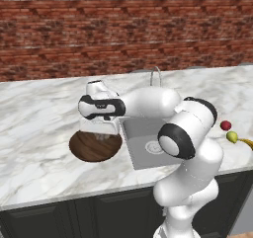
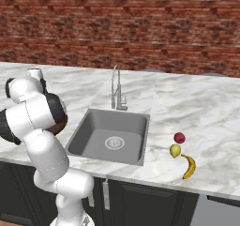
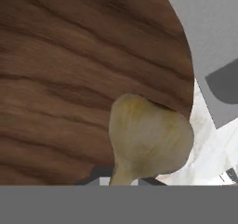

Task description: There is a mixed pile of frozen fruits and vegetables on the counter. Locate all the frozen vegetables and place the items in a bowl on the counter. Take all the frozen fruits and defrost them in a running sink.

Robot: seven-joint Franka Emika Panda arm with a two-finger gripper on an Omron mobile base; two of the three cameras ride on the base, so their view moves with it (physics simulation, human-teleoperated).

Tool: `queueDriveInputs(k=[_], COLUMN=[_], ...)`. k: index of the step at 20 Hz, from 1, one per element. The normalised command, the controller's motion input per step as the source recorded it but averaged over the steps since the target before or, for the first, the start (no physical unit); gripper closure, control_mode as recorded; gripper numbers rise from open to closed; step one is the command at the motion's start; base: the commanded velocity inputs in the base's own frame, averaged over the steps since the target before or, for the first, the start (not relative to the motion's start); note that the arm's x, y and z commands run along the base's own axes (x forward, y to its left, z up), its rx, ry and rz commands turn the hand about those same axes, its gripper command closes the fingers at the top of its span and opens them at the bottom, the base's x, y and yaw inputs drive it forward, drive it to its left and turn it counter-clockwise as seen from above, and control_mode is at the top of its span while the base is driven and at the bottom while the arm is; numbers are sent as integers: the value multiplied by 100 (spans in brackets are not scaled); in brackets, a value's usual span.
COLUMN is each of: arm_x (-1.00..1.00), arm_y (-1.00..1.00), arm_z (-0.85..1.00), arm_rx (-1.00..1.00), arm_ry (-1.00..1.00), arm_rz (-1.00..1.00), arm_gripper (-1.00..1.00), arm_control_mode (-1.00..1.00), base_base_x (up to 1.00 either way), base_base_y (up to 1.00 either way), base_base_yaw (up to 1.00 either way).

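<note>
My gripper (image 3: 123,181) is shut on the pale beige lump (image 3: 149,135), one of the frozen vegetables, and holds it just above the dark brown wooden bowl (image 3: 69,79). In the left base view the gripper (image 1: 103,134) hangs over the bowl (image 1: 91,150), which sits on the white marble counter (image 1: 39,103) left of the sink (image 1: 141,155). To the right of the sink (image 2: 93,126) lie the red ball (image 2: 179,137), the yellow-green oval (image 2: 175,150) and the banana (image 2: 189,166), close together.
A tall chrome faucet (image 2: 116,90) stands behind the basin. A brick wall (image 1: 123,29) runs along the back of the counter. Dark cabinets (image 2: 140,201) sit below the counter's front edge. My own arm (image 1: 188,133) reaches over the sink.
</note>
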Motion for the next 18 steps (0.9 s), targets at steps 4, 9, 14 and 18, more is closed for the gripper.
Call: queueDriveInputs(k=[4,9,14,18], arm_x=[36,26,21,16], arm_y=[10,23,18,2], arm_z=[-42,-20,-13,-12], arm_rx=[-2,-1,0,1], arm_ry=[-5,-4,-2,0], arm_rz=[0,1,0,0], arm_gripper=[100,100,-100,-100], arm_control_mode=[-100,-100,-100,-100], base_base_x=[0,0,0,0], base_base_y=[0,0,0,0], base_base_yaw=[0,0,0,0])
